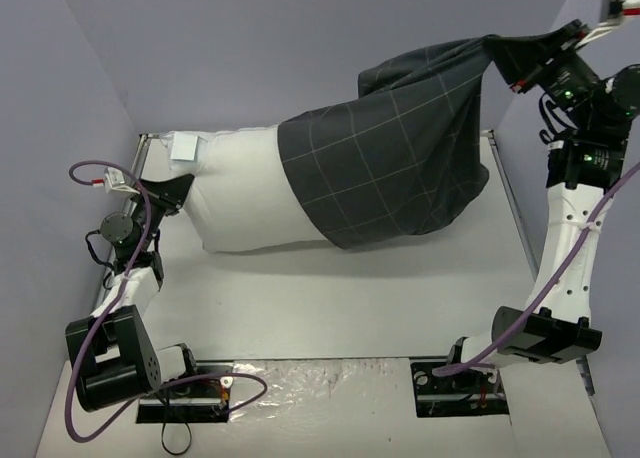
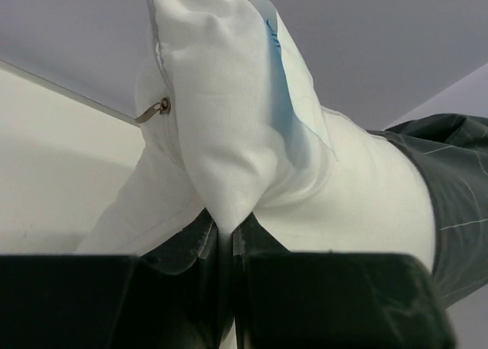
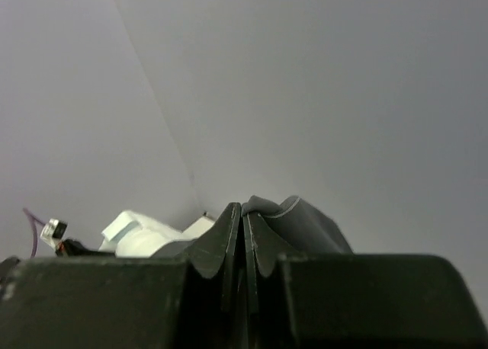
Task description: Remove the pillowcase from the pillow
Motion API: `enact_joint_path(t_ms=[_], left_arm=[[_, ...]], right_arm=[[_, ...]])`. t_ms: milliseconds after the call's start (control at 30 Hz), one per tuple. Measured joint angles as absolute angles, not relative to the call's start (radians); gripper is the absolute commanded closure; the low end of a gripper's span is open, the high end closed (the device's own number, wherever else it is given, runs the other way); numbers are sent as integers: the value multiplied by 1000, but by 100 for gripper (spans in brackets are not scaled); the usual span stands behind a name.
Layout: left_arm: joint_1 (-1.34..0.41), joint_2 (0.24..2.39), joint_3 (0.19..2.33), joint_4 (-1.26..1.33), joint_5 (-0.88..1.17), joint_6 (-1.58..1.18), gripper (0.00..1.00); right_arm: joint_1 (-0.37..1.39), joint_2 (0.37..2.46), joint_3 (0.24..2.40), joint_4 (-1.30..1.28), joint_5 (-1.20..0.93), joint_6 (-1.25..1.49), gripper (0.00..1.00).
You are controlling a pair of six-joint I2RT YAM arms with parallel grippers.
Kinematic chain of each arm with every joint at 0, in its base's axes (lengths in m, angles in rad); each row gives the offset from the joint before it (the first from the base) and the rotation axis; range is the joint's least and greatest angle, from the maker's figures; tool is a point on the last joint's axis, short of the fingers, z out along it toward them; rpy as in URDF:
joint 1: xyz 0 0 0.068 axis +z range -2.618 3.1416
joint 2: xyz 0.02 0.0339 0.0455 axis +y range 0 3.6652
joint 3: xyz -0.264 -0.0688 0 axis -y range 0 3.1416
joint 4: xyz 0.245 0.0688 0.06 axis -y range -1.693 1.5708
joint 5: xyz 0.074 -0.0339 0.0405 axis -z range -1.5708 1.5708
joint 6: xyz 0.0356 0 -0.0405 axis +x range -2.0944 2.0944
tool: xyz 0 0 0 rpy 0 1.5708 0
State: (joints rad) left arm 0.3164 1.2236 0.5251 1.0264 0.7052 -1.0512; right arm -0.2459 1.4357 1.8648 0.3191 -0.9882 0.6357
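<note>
The white pillow (image 1: pixel 240 193) is held up over the back of the table, its left half bare, with a pale tag near its left corner. The dark checked pillowcase (image 1: pixel 390 163) covers its right half and stretches up to the right. My left gripper (image 1: pixel 180 193) is shut on the pillow's left corner; in the left wrist view the white fabric (image 2: pixel 221 136) is pinched between the jaws of the left gripper (image 2: pixel 226 231). My right gripper (image 1: pixel 515 63) is raised at the back right, shut on the pillowcase's edge (image 3: pixel 297 219); the right gripper (image 3: pixel 242 216) shows closed jaws in the right wrist view.
The white table (image 1: pixel 350 298) has raised rails at its left (image 1: pixel 140 168) and right (image 1: pixel 510 208) edges. Grey walls enclose the back and sides. A small metal zip pull shows on the pillow. Purple cables loop near the left arm's base (image 1: pixel 110 353).
</note>
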Motion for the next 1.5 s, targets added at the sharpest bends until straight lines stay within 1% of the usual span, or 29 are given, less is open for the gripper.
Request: enact_joint_path(t_ms=[67,200,367,600,1033,1133,1233,1367,1500], left_arm=[[319,1225,525,1032,707,-1051,98],[362,1226,523,1041,719,-1051,98],[449,1237,474,1048,745,-1051,98],[506,1311,460,1006,757,-1043,98],[530,1361,479,882,727,-978,98],[531,1361,485,858,717,-973,98],[539,1361,485,847,694,-974,98],[545,1357,486,834,679,-976,98],[548,1343,487,800,657,-961,98]], right_arm=[[-317,1469,1919,387,-1007,716,100],[-384,1532,2004,436,-1016,796,100],[-440,1544,2009,439,-1028,827,100],[-537,1568,2035,479,-1029,892,100],[-547,1569,2008,505,-1030,915,100],[-476,1563,1992,414,-1008,815,100],[-294,1527,1903,224,-939,580,100],[-67,1448,1621,-15,-857,250,100],[58,1380,1347,-203,-710,-36,100]])
